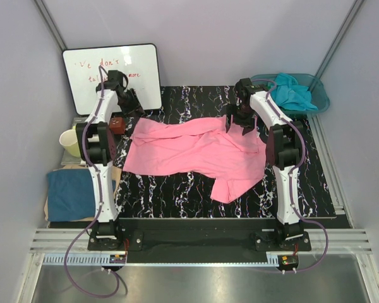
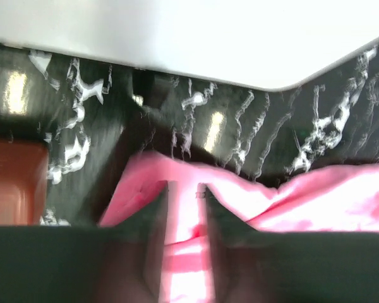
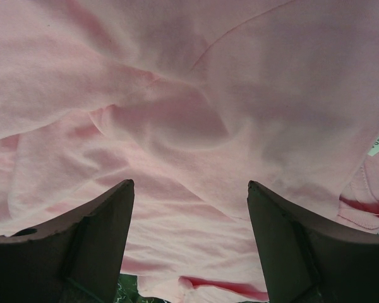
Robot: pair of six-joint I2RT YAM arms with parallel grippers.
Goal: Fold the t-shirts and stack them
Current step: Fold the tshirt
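The bright pink soft t-shirt (image 1: 196, 151) lies unfolded, the right gripper (image 3: 189, 186) spread above it, the left gripper (image 2: 185, 196) blurred at its corner, hold unclear.

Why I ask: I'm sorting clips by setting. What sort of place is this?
Probably a robotics lab test cell, not a home: plain grey panel walls box in a marbled black table, the arm bases sit at a metal rail along its near edge, and a whiteboard leans at the back.
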